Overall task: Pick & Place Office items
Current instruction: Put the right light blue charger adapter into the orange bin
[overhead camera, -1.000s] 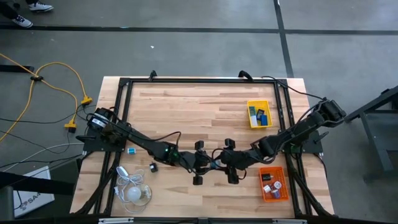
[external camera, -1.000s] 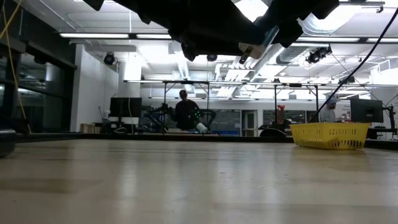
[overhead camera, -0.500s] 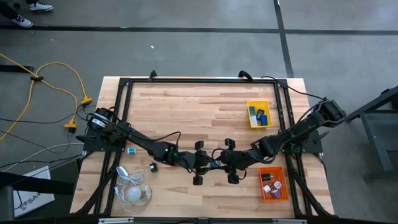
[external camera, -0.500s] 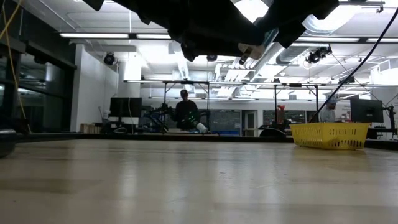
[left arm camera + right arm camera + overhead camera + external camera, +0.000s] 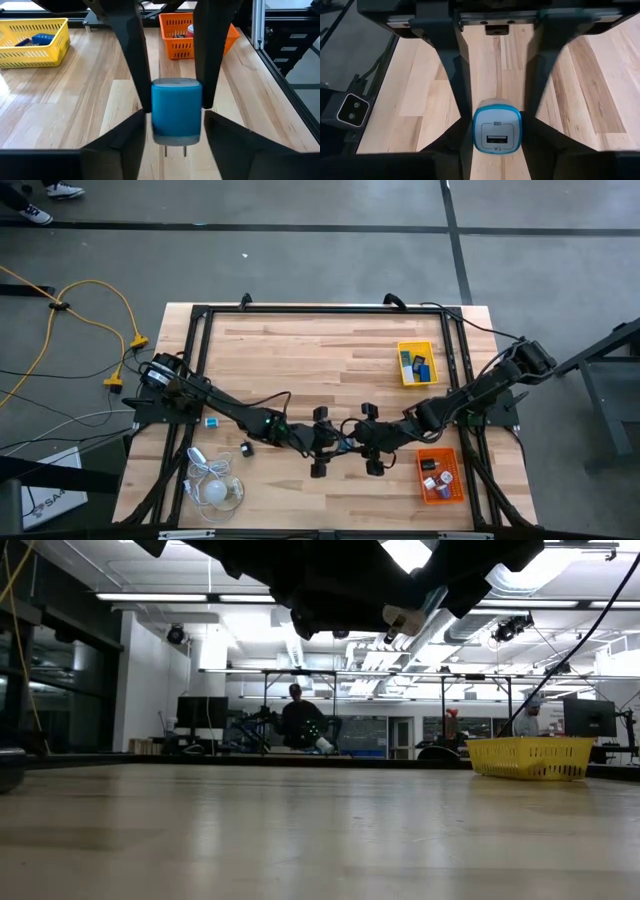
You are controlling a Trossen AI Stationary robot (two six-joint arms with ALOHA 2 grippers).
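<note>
A glossy blue, rounded-cube plastic USB charger with two metal prongs hangs above the pale wooden-plank bench near its front middle, clenched between the right gripper's matte dark fingers, while the left gripper stands released around it.

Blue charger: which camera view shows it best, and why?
Left wrist view: the blue charger fills the middle, body and prongs clear. Right wrist view shows only its USB end. High and low views hide it behind arms.
</note>
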